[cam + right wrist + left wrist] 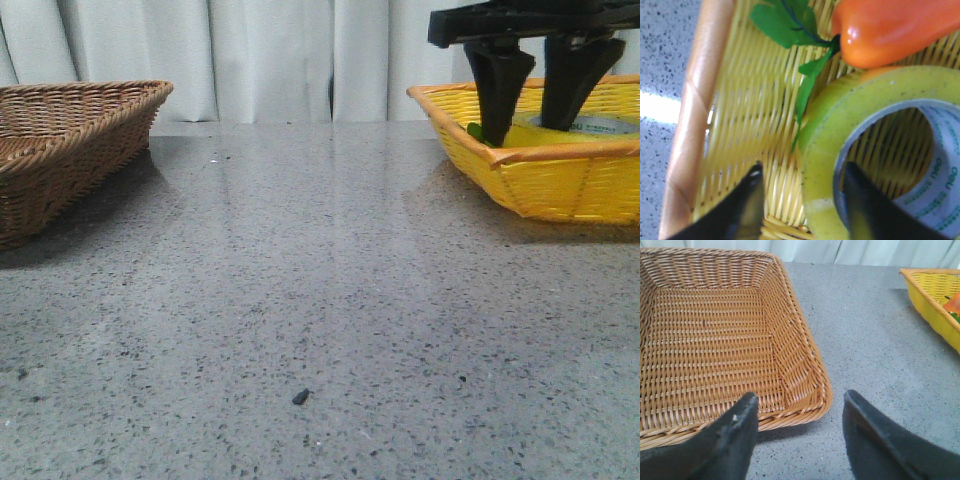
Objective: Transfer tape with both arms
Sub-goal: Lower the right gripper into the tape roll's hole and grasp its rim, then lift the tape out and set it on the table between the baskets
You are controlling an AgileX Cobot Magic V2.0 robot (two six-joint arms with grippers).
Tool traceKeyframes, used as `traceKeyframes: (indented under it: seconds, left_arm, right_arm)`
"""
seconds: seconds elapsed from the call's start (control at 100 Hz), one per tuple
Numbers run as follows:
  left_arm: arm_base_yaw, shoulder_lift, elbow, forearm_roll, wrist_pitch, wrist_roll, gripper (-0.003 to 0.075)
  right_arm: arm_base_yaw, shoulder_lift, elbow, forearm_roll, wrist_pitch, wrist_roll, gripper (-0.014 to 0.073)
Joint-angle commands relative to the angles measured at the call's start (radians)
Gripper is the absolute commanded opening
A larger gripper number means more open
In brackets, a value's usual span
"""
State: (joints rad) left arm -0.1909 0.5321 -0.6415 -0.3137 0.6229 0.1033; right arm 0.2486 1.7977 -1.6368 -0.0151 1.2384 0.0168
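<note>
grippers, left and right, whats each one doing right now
Left gripper: open, holding nothing, over the brown wicker basket's corner.
Right gripper: open, fingers straddling the wall of the tape in the yellow basket, not yet closed.

From my remote station: a wicker basket (70, 140) sits at the table's (320, 300) far left, a second basket (560, 180) far right, well apart. In the right one the tape roll (875, 150) lies flat, a carrot (895, 30) touching it. My right gripper (540, 115) reaches into that basket, one finger outside the roll, one inside its core.
</note>
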Motion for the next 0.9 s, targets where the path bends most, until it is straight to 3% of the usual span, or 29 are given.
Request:
traceKeyframes:
  seconds: [0.0, 0.07, 0.28, 0.45, 0.64, 0.76, 0.89]
  left_arm:
    - [-0.009, 0.011, -0.035, -0.014, -0.06, 0.0, 0.0356]
    - [-0.009, 0.011, -0.035, -0.014, -0.058, 0.0, 0.0356]
    - [-0.009, 0.011, -0.035, -0.014, -0.056, 0.0, 0.0356]
    - [-0.009, 0.011, -0.035, -0.022, -0.06, 0.0, 0.0356]
    - [-0.009, 0.011, -0.035, -0.077, -0.11, 0.0, 0.0356]
    - [-0.009, 0.011, -0.035, -0.087, -0.122, 0.0, 0.0356]
    - [-0.009, 0.011, -0.035, -0.087, -0.122, 0.0, 0.0356]
  right_arm:
    - [-0.002, -0.048, -0.031, -0.03, 0.068, 0.002, 0.0073]
    - [-0.002, -0.05, -0.031, -0.069, 0.071, 0.002, -0.0076]
    - [0.0, -0.13, -0.073, -0.095, 0.069, 0.002, -0.0067]
    - [0.034, -0.218, -0.286, -0.095, 0.069, 0.002, -0.0067]
    - [0.163, -0.226, -0.529, 0.057, 0.032, 0.002, -0.0067]
    - [0.282, -0.196, -0.539, 0.098, -0.019, 0.002, -0.0067]
    - [0.363, -0.083, -0.533, 0.084, 0.041, -0.017, -0.0067]
